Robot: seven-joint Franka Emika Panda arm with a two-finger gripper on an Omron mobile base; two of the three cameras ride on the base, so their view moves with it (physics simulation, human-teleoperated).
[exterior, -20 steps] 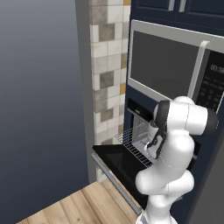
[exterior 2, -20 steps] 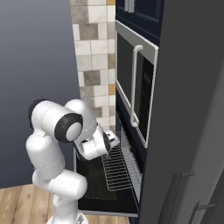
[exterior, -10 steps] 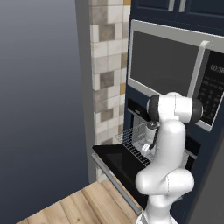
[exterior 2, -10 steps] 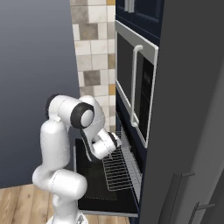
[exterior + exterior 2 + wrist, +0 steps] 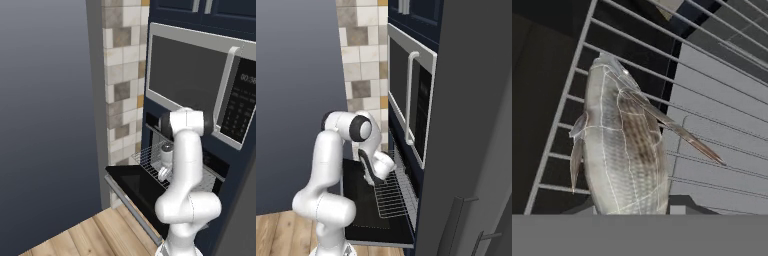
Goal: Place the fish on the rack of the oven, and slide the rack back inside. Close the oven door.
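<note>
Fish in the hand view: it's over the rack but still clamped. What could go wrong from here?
1. The fish hangs near the rack's side wire, so on release it could tip off onto the oven door.
2. The wires are widely spaced, so a fin or the tail may poke through and snag.
3. The gripper sits close above the rack and could knock it when withdrawing.

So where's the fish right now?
In the hand view the fish sits in the claw, just above the pulled-out rack, over the open oven door.
</note>
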